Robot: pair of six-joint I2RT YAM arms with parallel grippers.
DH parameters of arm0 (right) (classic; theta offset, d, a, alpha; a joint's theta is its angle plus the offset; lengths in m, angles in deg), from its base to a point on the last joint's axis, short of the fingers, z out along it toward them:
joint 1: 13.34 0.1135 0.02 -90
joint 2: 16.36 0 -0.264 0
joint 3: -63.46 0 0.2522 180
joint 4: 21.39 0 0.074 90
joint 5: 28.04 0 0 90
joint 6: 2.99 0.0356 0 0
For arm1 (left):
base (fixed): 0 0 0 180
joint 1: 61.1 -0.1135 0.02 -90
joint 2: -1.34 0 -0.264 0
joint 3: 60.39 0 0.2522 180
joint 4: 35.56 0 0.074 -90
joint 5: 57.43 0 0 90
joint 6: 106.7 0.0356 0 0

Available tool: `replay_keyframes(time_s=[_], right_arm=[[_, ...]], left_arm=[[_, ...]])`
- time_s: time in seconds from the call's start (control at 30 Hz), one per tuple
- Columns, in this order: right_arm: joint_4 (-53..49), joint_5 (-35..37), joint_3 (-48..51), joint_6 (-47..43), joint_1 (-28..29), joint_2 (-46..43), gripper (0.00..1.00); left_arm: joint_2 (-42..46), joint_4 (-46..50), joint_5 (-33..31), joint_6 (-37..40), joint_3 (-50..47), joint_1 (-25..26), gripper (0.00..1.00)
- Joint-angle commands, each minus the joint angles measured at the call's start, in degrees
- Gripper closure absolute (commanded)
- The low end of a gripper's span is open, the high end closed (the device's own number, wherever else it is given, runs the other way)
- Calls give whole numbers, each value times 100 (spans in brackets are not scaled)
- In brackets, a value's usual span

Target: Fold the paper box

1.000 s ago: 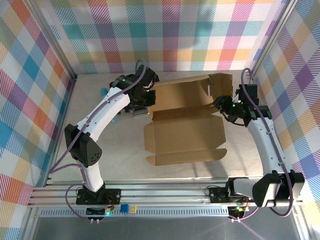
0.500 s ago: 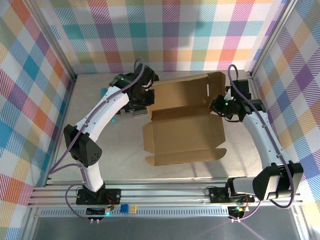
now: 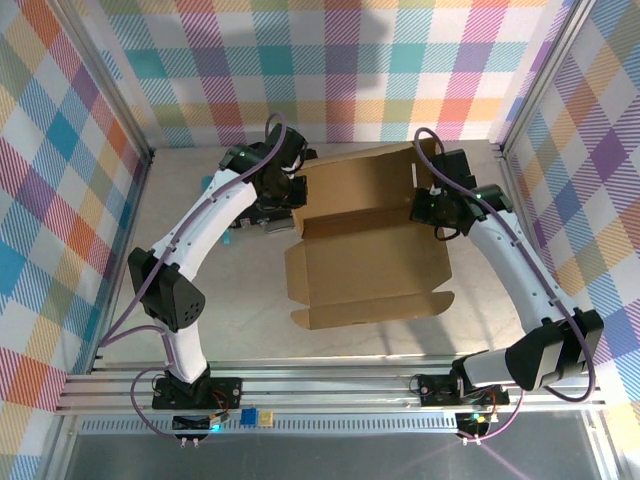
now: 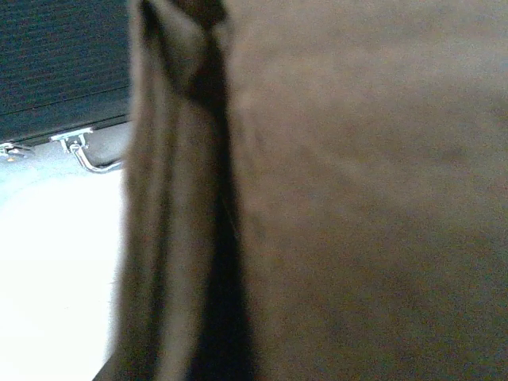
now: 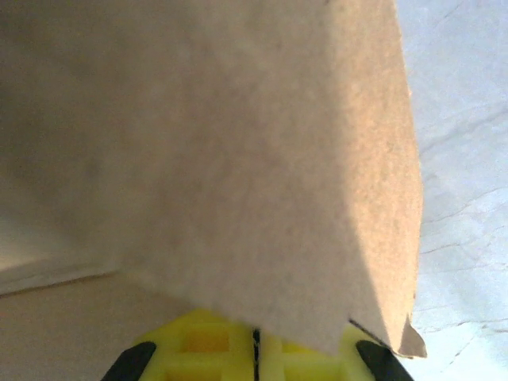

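- Your right fingers (image 5: 198,343) are closed, the yellow pads together at the lower edge of a cardboard flap. They seem to pinch it, though the flap hides the contact.
- Your left fingers (image 3: 288,190) are closed too, hard against the far-left corner of the paper box (image 3: 370,255). I cannot tell whether they clamp cardboard.
- The box lies mid-tabletop (image 3: 400,335). Its base panel is flat, the far panel appears lifted between your two arms, and the near flap lies open. A black case (image 4: 55,63) sits just left of it.
- As I judge it, the step in hand is folding the far panel's right end flap inward.
- Next, open your right fingers and move them left, while your left hand stays put.
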Motion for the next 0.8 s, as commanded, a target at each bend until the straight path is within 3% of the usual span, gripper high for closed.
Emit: replay_keyframes(time_s=[0.0, 0.33, 0.53, 0.6, 0.77], right_arm=[[1, 362, -256, -229, 262, 199, 94], [-111, 1398, -815, -731, 1082, 695, 93], [-144, 1731, -920, -994, 1280, 841, 89], [-126, 1701, -952, -1051, 1277, 806, 83], [-267, 1115, -1535, -1320, 1173, 522, 53]], left_arm=[[-79, 90, 257, 15, 230, 49, 100], [-219, 168, 323, 14, 417, 49, 100], [-275, 196, 332, 31, 463, 31, 100], [-284, 204, 350, 35, 465, 6, 100], [-272, 231, 433, 111, 440, -125, 100]])
